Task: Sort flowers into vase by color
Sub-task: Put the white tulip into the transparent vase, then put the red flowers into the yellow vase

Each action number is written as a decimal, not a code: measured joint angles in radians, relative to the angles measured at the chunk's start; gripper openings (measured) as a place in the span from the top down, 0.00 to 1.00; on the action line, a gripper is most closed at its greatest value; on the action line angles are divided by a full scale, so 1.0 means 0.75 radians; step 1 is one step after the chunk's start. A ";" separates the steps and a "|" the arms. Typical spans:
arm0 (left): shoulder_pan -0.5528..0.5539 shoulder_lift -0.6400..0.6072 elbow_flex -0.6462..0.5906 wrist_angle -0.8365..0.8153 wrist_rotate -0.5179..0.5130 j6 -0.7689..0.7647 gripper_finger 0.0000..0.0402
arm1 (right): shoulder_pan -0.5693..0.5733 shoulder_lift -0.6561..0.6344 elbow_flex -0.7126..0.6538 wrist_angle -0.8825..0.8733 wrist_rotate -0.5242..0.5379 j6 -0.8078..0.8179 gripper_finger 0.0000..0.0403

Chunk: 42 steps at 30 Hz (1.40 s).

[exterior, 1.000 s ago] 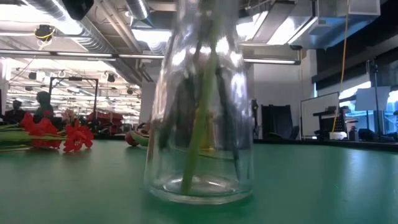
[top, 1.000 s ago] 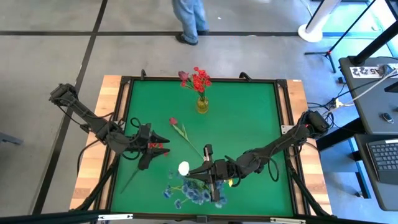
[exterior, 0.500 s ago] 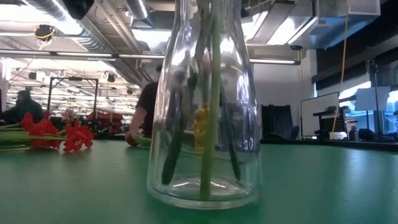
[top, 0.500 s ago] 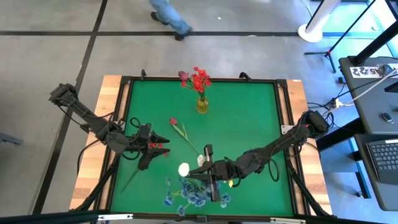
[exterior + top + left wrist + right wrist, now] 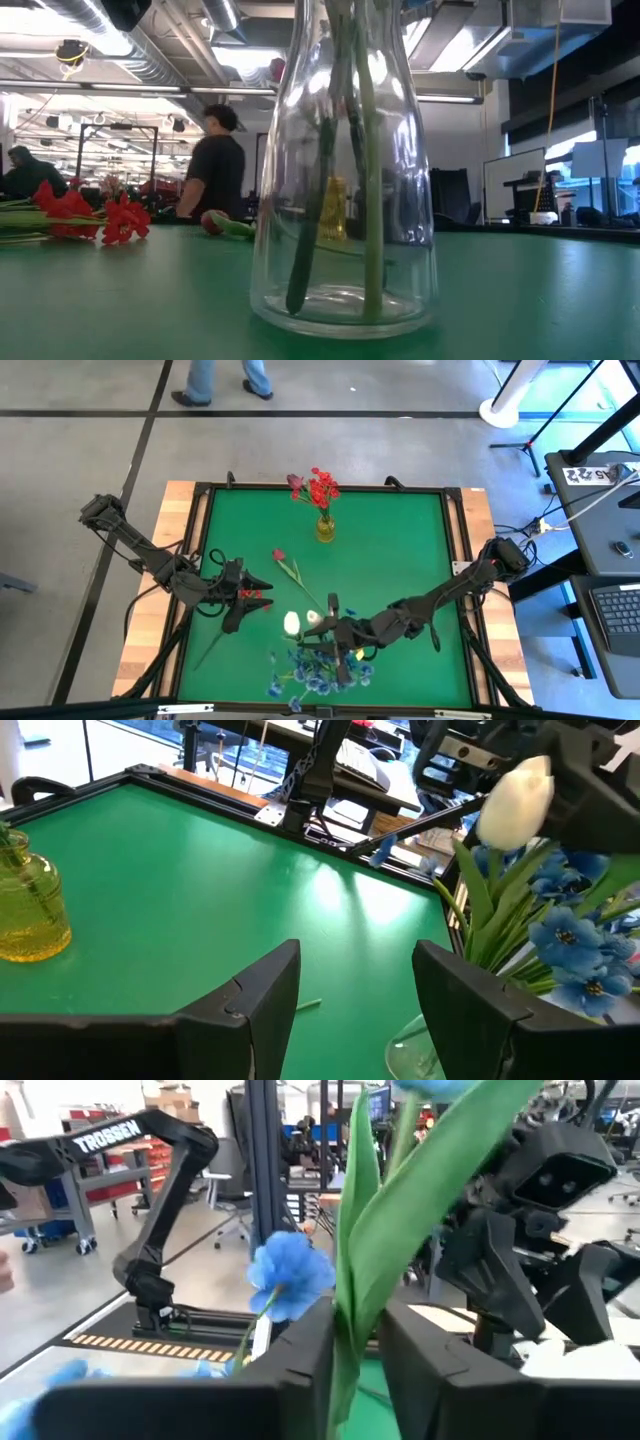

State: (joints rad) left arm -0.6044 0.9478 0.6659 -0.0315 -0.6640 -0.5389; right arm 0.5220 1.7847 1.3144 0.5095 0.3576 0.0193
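Observation:
A clear glass vase (image 5: 340, 200) stands near the table's near edge and holds blue flowers (image 5: 318, 670) and white buds (image 5: 291, 623). Green stems (image 5: 368, 210) stand inside it. My right gripper (image 5: 330, 632) is right over this bunch, opening around a green stem. My left gripper (image 5: 248, 596) is open, high above a red flower (image 5: 257, 595) that lies flat on the mat; its fingers (image 5: 270, 995) hold nothing. A yellow vase (image 5: 325, 527) near the far edge holds red flowers (image 5: 320, 488). A dark pink rosebud (image 5: 278, 555) lies mid-table. My right gripper is letting go of a green stem with a long leaf (image 5: 352, 1295) between its two fingers (image 5: 300, 1350). The stem runs up across the fingers, and the lower end goes out of view below them. The right wrist view cuts off the flower head, so I cannot tell which bloom it carries.
The green mat (image 5: 400, 550) has a raised dark frame. The rosebud's stem (image 5: 305, 588) lies between the two grippers. Open mat lies on the right half and at the far left. A person (image 5: 215, 165) stands in the room beyond the far edge.
My right gripper has shifted a little over the clear vase with the stem. The stems in the vase have gone from slanting to nearly upright. The vase has slid slightly sideways on the mat. A person beyond the far edge has walked toward the left.

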 joint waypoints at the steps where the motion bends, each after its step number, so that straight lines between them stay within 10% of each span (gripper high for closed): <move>1: 0.000 0.000 0.000 0.000 0.000 0.000 0.52 | 0.000 0.000 0.000 -0.008 0.000 0.003 0.79; 13: 0.000 0.000 0.000 -0.003 0.000 0.000 0.52 | 0.009 -0.091 0.001 -0.195 0.007 0.056 0.55; 42: -0.001 -0.080 0.001 -0.131 0.041 -0.040 0.52 | 0.020 -0.171 0.378 -1.132 -0.130 0.318 0.38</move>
State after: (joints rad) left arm -0.6048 0.8879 0.6662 -0.1300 -0.6332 -0.5688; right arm 0.5373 1.6566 1.5975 -0.3395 0.2601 0.2581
